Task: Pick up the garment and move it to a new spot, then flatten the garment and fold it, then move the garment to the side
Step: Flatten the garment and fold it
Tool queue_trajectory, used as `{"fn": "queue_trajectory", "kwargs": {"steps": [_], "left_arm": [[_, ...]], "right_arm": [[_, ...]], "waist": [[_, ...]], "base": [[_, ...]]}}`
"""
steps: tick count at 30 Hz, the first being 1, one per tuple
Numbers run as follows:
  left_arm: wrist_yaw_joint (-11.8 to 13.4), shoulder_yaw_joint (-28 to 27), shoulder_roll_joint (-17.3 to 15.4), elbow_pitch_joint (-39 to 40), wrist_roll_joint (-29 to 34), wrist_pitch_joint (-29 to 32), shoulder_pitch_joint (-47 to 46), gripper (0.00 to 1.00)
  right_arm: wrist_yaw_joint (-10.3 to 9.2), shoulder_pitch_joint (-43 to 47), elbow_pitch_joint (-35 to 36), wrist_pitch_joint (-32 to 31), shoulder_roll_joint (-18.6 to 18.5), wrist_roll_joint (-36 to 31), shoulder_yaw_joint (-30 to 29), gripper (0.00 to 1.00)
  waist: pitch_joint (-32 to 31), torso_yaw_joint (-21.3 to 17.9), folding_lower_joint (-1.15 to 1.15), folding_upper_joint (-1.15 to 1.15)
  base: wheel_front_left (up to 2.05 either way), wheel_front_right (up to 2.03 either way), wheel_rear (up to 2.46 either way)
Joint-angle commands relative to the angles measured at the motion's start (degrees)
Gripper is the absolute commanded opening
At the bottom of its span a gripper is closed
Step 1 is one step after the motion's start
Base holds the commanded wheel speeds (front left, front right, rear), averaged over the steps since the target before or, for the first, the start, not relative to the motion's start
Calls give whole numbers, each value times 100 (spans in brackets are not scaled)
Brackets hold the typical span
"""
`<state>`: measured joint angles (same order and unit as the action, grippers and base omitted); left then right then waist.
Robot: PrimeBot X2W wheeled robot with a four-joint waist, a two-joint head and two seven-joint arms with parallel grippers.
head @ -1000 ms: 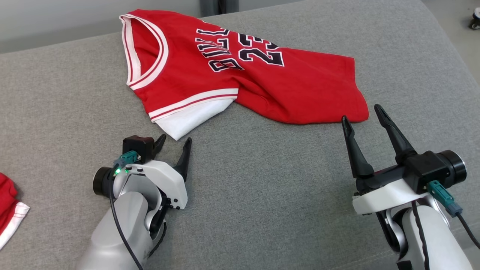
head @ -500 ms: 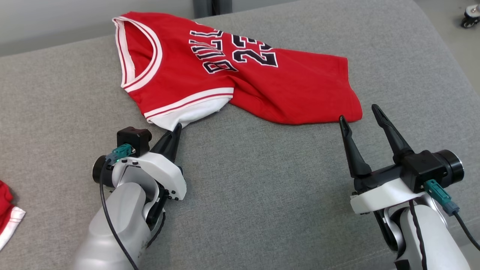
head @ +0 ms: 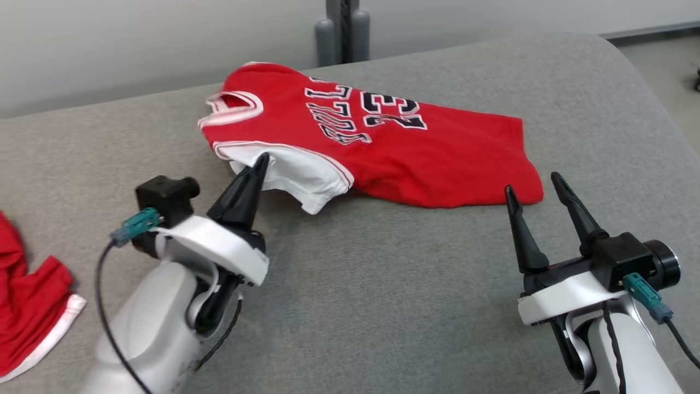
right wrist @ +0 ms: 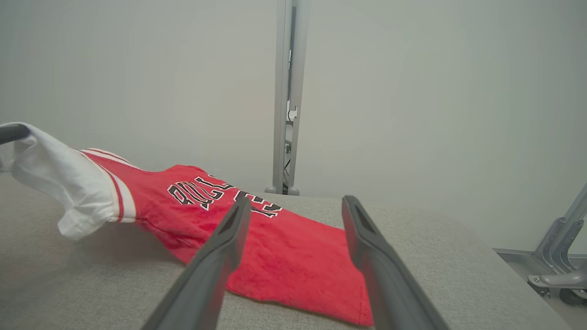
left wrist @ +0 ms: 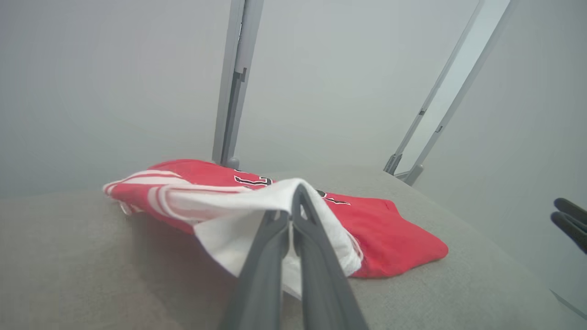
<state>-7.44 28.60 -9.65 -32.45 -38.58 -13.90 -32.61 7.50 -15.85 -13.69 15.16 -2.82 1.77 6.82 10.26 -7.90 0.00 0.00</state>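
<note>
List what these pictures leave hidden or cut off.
- Head view: the second red garment runs off the left edge.
- Left wrist view: the left gripper's shut fingers hide how much jersey cloth they pinch.
- Right wrist view: the right gripper's finger covers some lettering.

Pale grey forearms [head: 147,323], white wrist shells [head: 219,246], long black fingers [head: 240,191], teal connectors [head: 134,225], black cables [head: 104,312]

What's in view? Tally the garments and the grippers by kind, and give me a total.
Garments: 2, the jersey and a red piece at the left edge.
Grippers: 2, the left gripper shut on the jersey, the right gripper open.
Total: 4
</note>
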Motion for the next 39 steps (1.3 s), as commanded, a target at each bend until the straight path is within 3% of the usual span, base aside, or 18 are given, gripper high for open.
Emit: {"fn": "queue_trajectory", "kwargs": {"steps": [1, 8, 12, 18, 21, 22, 23, 24, 29, 39], "left_arm": [[-5, 16, -194, 242, -180, 82, 154, 0], [65, -56, -782, 1458, -749, 632, 793, 0], [305, -128, -1044, 2069, -887, 883, 1229, 0], [554, 150, -1393, 2586, -1115, 1849, 1824, 0], [781, 316, -1599, 2635, -875, 2156, 1931, 0], [935, 296, -1616, 2605, -785, 2125, 1941, 6], [1070, 271, -1600, 2572, -706, 2063, 1947, 89], [1186, 250, -1578, 2552, -622, 1984, 1936, 100], [1460, 25, -1438, 2578, -521, 1511, 1828, 100], [1342, -318, -909, 2521, -615, 251, 1868, 100]], "right_arm": [[-2, 56, -14, 11, -17, 12, -27, 100], [-2, 124, -90, 11, -23, 40, -182, 100], [-2, 175, -131, 11, -22, 73, -230, 100], [-2, 214, -248, 11, -22, 60, -242, 100], [-2, 194, -305, 12, -22, 34, -219, 100], [-2, 190, -317, 11, -21, 25, -214, 100], [-2, 188, -328, 11, -23, 19, -208, 100], [-2, 188, -342, 11, -22, 17, -200, 100], [-2, 248, -393, 11, -22, -27, -312, 100], [-2, 627, -667, 11, -21, 216, -1007, 100]], "waist": [[-87, 113, 0, 0], [-174, 391, 0, 0], [-218, 548, 0, 0], [-306, 732, 0, 0], [-346, 777, 0, 0], [-356, 785, 0, 0], [-368, 788, 0, 0], [-377, 788, 0, 0], [-387, 759, 0, 0], [-261, 609, 0, 0]], "base": [[0, 0, 0], [0, 0, 0], [0, 0, 0], [0, 0, 0], [0, 0, 0], [0, 0, 0], [0, 0, 0], [0, 0, 0], [0, 0, 0], [0, 0, 0]]}}
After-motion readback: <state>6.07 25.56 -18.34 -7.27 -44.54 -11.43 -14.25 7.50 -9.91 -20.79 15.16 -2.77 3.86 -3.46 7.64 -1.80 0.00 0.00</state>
